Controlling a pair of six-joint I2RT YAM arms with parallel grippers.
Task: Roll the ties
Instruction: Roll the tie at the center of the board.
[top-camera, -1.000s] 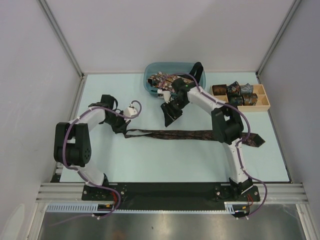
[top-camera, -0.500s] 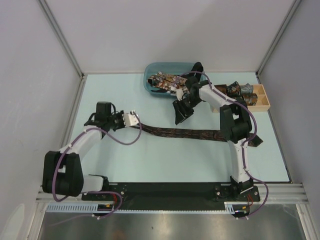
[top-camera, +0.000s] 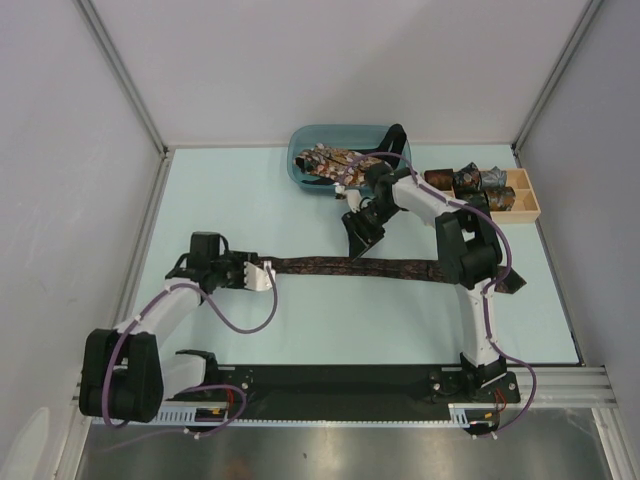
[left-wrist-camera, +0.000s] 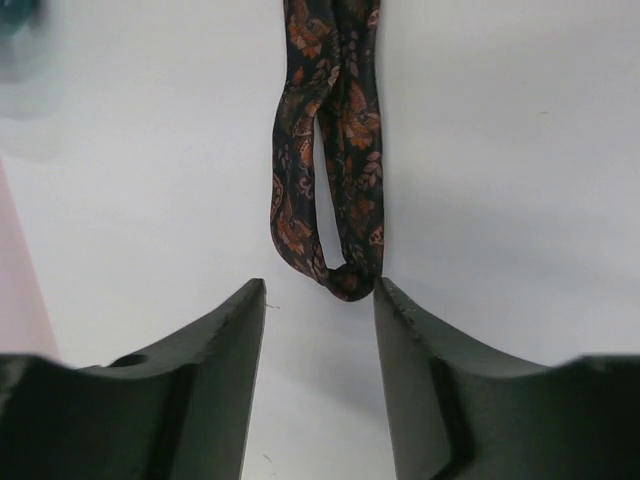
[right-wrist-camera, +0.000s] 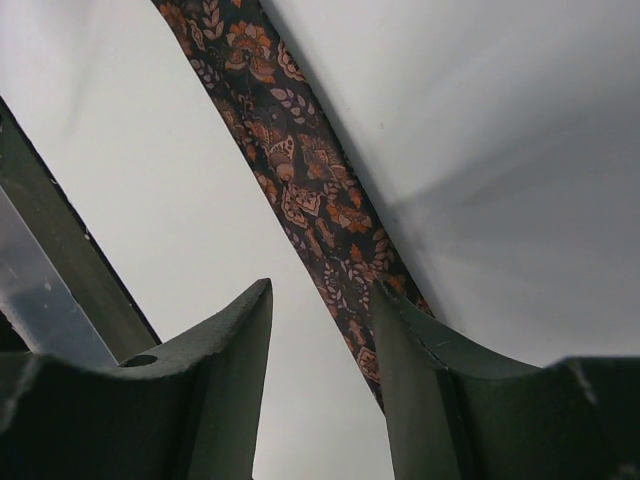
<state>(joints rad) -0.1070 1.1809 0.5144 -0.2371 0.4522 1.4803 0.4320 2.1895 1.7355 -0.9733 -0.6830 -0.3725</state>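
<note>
Hovering low, left gripper (left-wrist-camera: 320, 290) jaws apart at tie (left-wrist-camera: 335, 180) end | right gripper (right-wrist-camera: 320, 295) angled down, jaws apart over tie

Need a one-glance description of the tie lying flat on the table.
On the pale table, on the near side of the blue bin and wooden tray, a long dark brown tie with orange floral print lies stretched left to right. It is the only one laid out full length; the heaped ties sit in the bin, the coiled ties in the tray.
</note>
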